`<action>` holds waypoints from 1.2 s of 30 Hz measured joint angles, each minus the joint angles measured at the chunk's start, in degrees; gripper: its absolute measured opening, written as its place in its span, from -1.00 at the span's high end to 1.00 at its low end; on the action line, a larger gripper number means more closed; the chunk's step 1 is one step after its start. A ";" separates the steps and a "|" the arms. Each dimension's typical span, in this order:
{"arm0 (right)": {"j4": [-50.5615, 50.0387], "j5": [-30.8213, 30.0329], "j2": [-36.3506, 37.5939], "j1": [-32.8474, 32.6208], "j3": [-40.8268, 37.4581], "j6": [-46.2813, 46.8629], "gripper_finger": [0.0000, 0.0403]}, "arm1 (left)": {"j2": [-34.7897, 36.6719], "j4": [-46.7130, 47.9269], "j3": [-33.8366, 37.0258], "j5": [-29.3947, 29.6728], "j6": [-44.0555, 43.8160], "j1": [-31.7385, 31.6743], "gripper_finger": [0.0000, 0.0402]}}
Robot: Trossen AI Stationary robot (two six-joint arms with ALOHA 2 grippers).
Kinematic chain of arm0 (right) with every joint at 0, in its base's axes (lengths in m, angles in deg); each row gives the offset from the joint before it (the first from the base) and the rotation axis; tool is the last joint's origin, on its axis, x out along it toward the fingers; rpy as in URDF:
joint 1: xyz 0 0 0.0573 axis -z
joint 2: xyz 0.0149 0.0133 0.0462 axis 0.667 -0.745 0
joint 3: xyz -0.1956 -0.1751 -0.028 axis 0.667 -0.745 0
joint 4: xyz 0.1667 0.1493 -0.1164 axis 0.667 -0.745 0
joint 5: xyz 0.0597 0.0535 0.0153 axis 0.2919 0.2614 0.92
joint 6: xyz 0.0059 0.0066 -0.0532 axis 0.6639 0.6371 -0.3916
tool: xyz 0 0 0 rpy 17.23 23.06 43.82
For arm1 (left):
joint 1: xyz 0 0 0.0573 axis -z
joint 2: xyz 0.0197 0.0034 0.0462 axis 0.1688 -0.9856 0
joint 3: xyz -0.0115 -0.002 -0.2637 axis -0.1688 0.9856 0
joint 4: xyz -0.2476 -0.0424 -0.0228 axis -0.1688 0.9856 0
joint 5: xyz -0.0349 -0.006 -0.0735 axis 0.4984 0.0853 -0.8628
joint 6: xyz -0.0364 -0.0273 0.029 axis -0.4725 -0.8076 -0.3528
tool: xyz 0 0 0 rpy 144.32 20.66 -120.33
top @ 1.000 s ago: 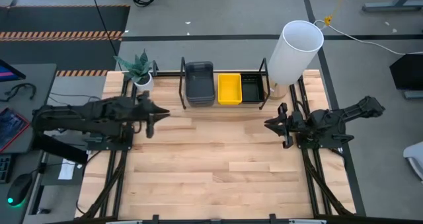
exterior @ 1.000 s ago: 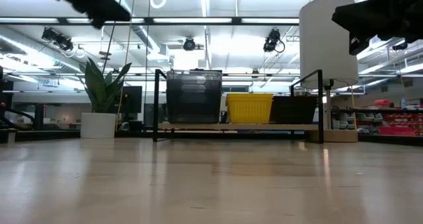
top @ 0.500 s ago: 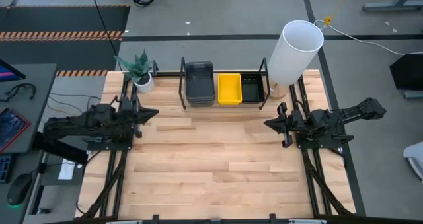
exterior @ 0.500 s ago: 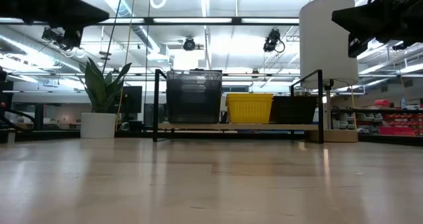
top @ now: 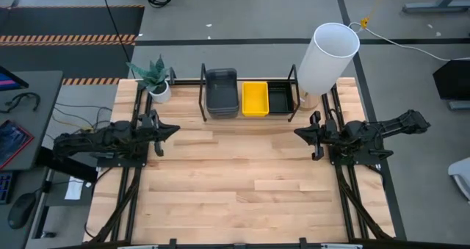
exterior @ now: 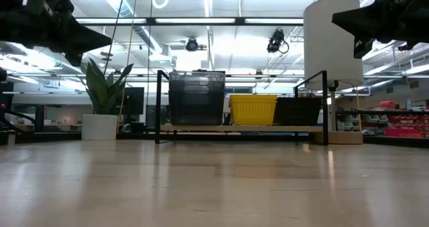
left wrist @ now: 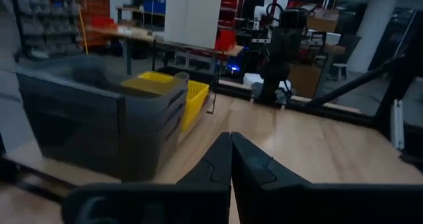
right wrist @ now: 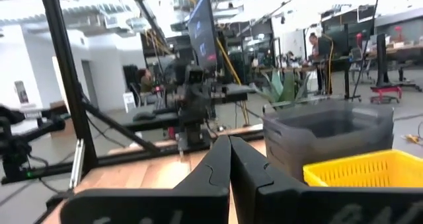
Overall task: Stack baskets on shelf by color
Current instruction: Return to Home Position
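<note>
The black rod shelf (top: 203, 102) stands at the table's far edge. On it sit three stacks side by side: smoky grey baskets (top: 221, 92) on the left, yellow baskets (top: 255, 98) in the middle, black baskets (top: 279, 98) on the right. They also show in the low view: grey baskets (exterior: 196, 97), yellow baskets (exterior: 253, 109), black baskets (exterior: 298, 110). My left gripper (top: 170, 129) hovers shut over the table's left side. My right gripper (top: 297, 134) hovers shut over the right side. Both are empty.
A tall white cylinder (top: 327, 58) stands at the far right corner beside the shelf. A small potted plant (top: 155, 78) stands at the far left corner. Bare wooden table top (top: 242, 175) stretches between the arms and toward the near edge.
My left arm has drawn back toward the table's left edge, away from the shelf, and has come lower in the low view. My right arm has kept still. The baskets have not moved.
</note>
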 joint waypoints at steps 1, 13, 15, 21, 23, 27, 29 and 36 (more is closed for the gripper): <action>0.75 0.00 0.00 0.01 0.00 -0.12 0.98 | -0.02 -1.29 0.62 0.10 1.00 0.00 0.98; 3.01 0.65 -0.13 -0.02 0.02 6.05 0.98 | -0.32 -14.13 6.59 1.01 10.65 0.02 0.98; 2.98 0.66 -0.13 -0.02 0.01 8.57 0.98 | -0.40 -15.18 6.59 0.88 12.33 0.02 0.98; 3.01 0.66 -0.13 -0.02 0.02 9.75 0.98 | -0.49 -14.84 6.63 0.85 5.09 0.02 0.90; 3.03 0.66 -0.13 -0.02 0.02 9.76 0.98 | -0.49 -14.90 6.63 0.85 1.87 0.02 0.86; 3.03 0.66 -0.13 -0.02 0.02 9.75 0.98 | -0.50 -14.81 6.63 0.85 0.83 0.02 0.82; 3.03 0.66 -0.13 -0.02 0.02 9.75 0.98 | -0.50 -14.81 6.63 0.85 0.83 0.02 0.81; 3.03 0.66 -0.13 -0.02 0.02 9.75 0.98 | -0.50 -14.81 6.63 0.84 0.87 0.02 0.86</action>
